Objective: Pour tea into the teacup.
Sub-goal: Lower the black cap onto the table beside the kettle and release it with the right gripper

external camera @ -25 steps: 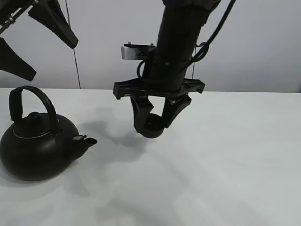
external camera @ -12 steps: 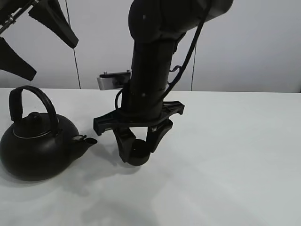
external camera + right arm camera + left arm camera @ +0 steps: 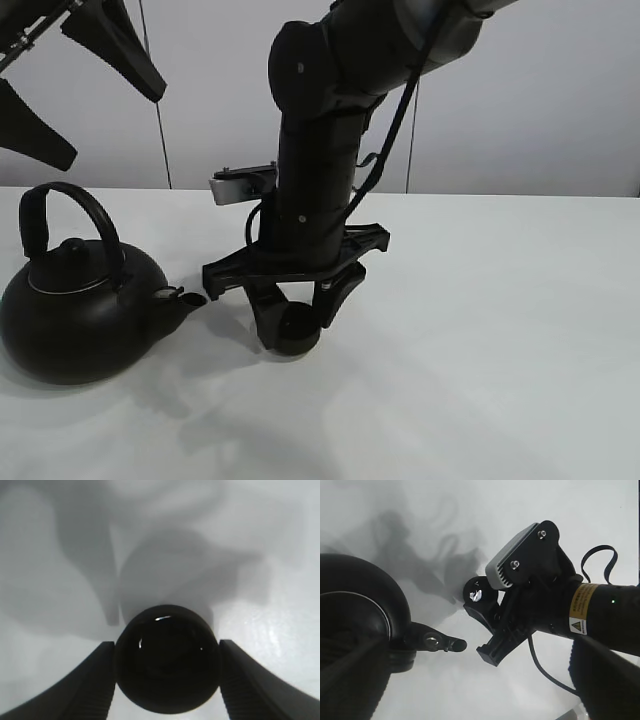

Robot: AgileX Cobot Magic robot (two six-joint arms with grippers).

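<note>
**Surface.** You have a plain white table [image 3: 500,330], matt with a faint sheen. Soft grey shadows of the arms and kettle lie across it.

**Room.** Behind the table stands a pale grey wall [image 3: 560,90]. It is bare except for thin dark vertical lines, one toward the left of the high view and one right of the middle.

**Kettle** [image 3: 75,320]. Round and black, with its arched handle upright. It stands on the table at the left, and its spout [image 3: 185,297] points toward the middle.

**Teacup** [image 3: 297,330]. Small, black and handleless, upright with its mouth up and a dark inside with small glints. It sits near the spout tip and lower than it, down at the table. You cannot tell whether its base touches the surface.

**Right gripper** [image 3: 166,680]. It points straight down, and its fingers [image 3: 100,680] are clamped on opposite sides of the teacup.

**Left gripper** [image 3: 112,128]. It hangs high above the kettle with its jaws spread wide, holding nothing.
</note>
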